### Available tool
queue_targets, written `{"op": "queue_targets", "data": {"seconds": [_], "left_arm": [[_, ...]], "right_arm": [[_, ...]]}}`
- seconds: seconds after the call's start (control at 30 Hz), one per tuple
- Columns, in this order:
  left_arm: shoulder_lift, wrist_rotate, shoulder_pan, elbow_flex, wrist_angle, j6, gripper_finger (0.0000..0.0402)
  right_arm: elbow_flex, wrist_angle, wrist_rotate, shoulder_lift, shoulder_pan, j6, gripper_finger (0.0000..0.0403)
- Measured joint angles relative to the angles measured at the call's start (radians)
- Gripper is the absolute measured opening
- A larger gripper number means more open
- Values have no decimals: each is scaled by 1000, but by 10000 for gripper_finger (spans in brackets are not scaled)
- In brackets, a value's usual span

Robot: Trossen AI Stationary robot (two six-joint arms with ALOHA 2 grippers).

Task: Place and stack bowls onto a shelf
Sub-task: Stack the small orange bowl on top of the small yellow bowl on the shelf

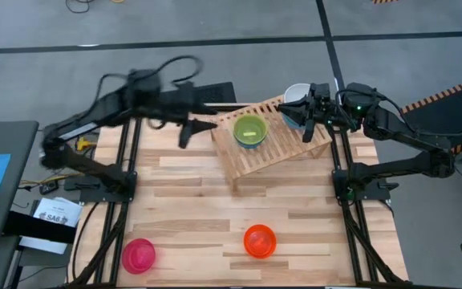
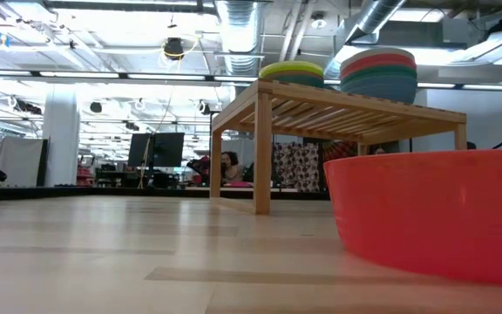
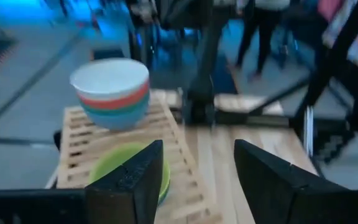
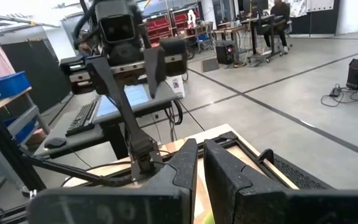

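High view: the shelf (image 1: 273,145) is sitting at upper centre of the desk (image 1: 215,209), carrying a green bowl stack (image 1: 249,131) and a white-topped stack (image 1: 296,98). The left tool (image 1: 207,124) is hovering just left of the shelf, its fingers blurred. The right tool (image 1: 305,108) is hanging over the white-topped stack. A pink bowl (image 1: 138,255) and an orange bowl (image 1: 259,241) are lying at lower frame.

Low view: an orange-red bowl (image 2: 434,214) is filling lower right.

Left wrist view: that tool's fingers are standing wide apart, holding nothing.

Right wrist view: that tool's fingers are sitting nearly together, empty.
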Motion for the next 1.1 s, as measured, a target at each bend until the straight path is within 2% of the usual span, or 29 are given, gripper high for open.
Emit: {"op": "queue_targets", "data": {"seconds": [0.2, 0.27, 0.4, 0.53, 0.67, 0.8, 0.87, 1.0, 1.1], "left_arm": [[-329, -14, -27, -467, 392, -123, 180], [-421, -24, -31, -579, 472, -148, 180], [-561, -120, -32, -729, 563, -202, 180], [-632, -173, -32, -779, 581, -215, 180], [-646, -181, -32, -782, 581, -215, 180], [-654, -183, -32, -782, 562, -192, 180], [-655, -185, -32, -782, 558, -190, 180], [-651, -186, -32, -782, 542, -195, 180], [-651, -186, -32, -782, 534, -215, 180]], "right_arm": [[0, 0, 0, 2, 0, 0, 56], [0, 0, 0, 2, 0, 0, 56], [0, 1, 0, 2, 0, 0, 56], [0, 2, 0, 2, -1, 1, 56], [0, 5, 0, 2, -1, 24, 56], [0, 6, -11, 2, -8, 138, 59], [0, 5, -52, 2, 7, 194, 66], [2, -23, -113, 27, 108, 311, 98], [0, -144, -134, 64, 222, 387, 133]]}}
